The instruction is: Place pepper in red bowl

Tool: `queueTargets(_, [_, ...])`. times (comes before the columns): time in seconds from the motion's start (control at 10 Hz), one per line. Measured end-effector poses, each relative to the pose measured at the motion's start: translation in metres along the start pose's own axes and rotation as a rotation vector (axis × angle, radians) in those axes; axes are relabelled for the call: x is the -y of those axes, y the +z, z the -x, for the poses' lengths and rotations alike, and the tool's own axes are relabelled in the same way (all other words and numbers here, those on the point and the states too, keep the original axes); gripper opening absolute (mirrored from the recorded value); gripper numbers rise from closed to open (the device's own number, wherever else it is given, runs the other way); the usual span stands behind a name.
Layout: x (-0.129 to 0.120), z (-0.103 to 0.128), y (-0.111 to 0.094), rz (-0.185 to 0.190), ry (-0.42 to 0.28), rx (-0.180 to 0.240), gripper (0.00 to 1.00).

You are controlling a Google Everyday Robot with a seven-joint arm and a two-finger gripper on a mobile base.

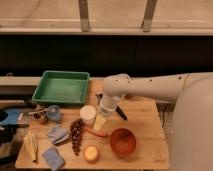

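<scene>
Your pepper (98,132) is lying flat on the wooden table (145,121), running roughly left to right. Its right end is near the red bowl (123,142) but not touching it. The bowl looks empty, so nothing's delivered yet.

The gripper (99,123) hangs right over the pepper's left half, jaws spread wide, and nothing is held as far as I can make out. I can't tell from this angle whether the tips are actually touching the pepper.

So I'd call this the pre-grasp step: lined up, not grabbed. Next you'll want to settle the fingers down either side of the pepper's thin body, across it rather than along it, then close and lift. It's slim and tapered, so I'd guess it rolls or squirts out if you pinch near the pointy end.

It's crowded in there too. A white cup (88,114) sits just left of the gripper, and a dark grape bunch (76,136) lies just left of the pepper. After the lift it's only a short hop right to the bowl, so don't overshoot.
</scene>
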Motion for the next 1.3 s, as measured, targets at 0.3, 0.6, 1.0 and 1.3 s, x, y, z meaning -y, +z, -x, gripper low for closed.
queueTargets(0.3, [-0.003, 0.008, 0.001, -0.065, -0.008, -0.023, 0.80])
queueTargets(0.6, [-0.001, 0.006, 0.000, -0.069, -0.004, -0.024, 0.80])
queueTargets(1.0, [-0.009, 0.009, 0.027, -0.023, -0.009, -0.060, 0.80])
queueTargets(1.3, [-0.017, 0.001, 0.046, 0.025, 0.022, -0.052, 0.80])
